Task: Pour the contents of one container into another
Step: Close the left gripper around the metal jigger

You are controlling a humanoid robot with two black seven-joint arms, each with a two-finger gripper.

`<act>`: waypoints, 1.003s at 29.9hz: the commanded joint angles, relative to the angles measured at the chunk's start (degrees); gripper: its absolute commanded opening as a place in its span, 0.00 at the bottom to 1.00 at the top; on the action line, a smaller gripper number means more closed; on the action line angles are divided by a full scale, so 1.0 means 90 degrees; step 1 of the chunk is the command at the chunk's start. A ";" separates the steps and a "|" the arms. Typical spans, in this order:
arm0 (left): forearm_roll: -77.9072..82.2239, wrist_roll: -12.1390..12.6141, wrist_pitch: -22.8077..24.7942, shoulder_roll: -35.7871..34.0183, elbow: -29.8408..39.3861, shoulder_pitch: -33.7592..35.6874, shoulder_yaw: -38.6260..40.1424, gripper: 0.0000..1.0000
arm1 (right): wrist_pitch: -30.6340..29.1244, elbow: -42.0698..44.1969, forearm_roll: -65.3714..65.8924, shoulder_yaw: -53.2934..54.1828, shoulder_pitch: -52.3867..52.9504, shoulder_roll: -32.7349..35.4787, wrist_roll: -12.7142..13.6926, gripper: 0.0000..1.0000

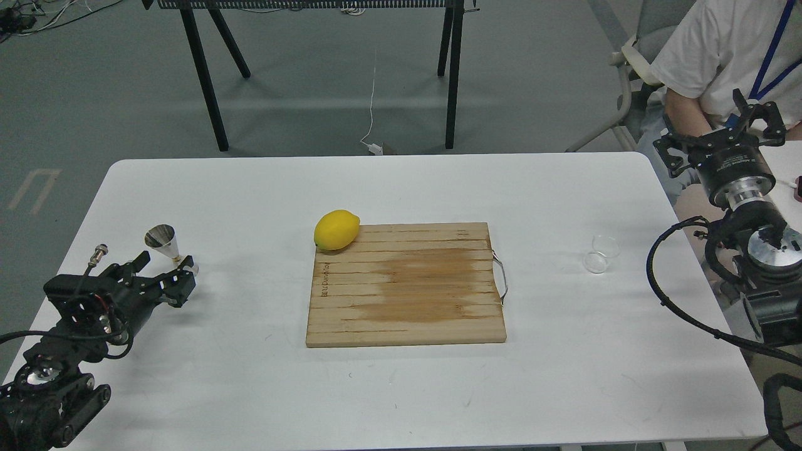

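The steel jigger (pixel 164 242) stands upright on the white table's left side. My left gripper (pixel 164 271) is open right in front of it, its two fingers on either side of the jigger's lower cone, which they partly hide. The small clear cup (pixel 600 253) sits on the table's right side, right of the board. My right gripper (pixel 720 133) hangs open above the table's far right corner, well behind and to the right of the cup.
A wooden cutting board (pixel 406 285) with a metal handle lies in the middle of the table (pixel 376 188). A yellow lemon (pixel 336 229) rests at its far left corner. A seated person (pixel 727 50) is beyond the far right corner.
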State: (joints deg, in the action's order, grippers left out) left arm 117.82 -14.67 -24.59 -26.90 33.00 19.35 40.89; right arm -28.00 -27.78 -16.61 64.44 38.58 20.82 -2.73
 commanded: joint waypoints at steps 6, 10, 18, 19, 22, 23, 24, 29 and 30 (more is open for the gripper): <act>-0.0006 -0.0001 -0.0003 0.0313 -0.0551 0.0437 -0.0002 0.74 | 0.0000 -0.0009 0.0010 -0.0041 0.0010 -0.0028 0.0000 1.00; 0.0004 -0.0001 -0.0003 0.0342 -0.0561 0.0467 -0.0080 0.68 | 0.0000 -0.0009 0.0010 -0.0061 0.0010 -0.0028 0.0000 1.00; -0.0006 -0.0001 -0.0052 0.0332 -0.0571 0.0467 -0.0500 0.43 | 0.0000 0.0000 0.0010 -0.0061 0.0010 -0.0018 0.0000 1.00; -0.0006 -0.0001 -0.0052 0.0323 -0.0571 0.0467 -0.0500 0.42 | 0.0000 0.0000 0.0010 -0.0061 0.0010 -0.0018 0.0010 1.00; -0.0006 0.0009 -0.0052 0.0303 -0.0571 0.0467 -0.0500 0.39 | 0.0000 0.0000 0.0010 -0.0061 0.0010 -0.0018 0.0000 1.00; -0.0006 0.0009 -0.0052 0.0294 -0.0571 0.0467 -0.0500 0.39 | 0.0000 0.0000 0.0010 -0.0061 0.0010 -0.0018 0.0000 1.00; -0.0006 0.0009 -0.0052 0.0293 -0.0571 0.0477 -0.0500 0.39 | 0.0000 0.0000 0.0010 -0.0061 0.0010 -0.0018 0.0000 1.00; -0.0006 -0.0001 -0.0061 0.0303 -0.0571 0.0487 -0.0500 0.31 | 0.0000 -0.0009 0.0010 -0.0061 0.0010 -0.0018 0.0000 1.00; -0.0006 -0.0001 -0.0061 0.0332 -0.0571 0.0487 -0.0500 0.29 | 0.0000 -0.0009 0.0010 -0.0061 0.0010 -0.0018 0.0000 1.00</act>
State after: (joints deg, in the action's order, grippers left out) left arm 117.77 -14.63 -25.12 -24.24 27.86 23.62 36.38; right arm -28.00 -27.78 -16.52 63.91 38.67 20.65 -2.72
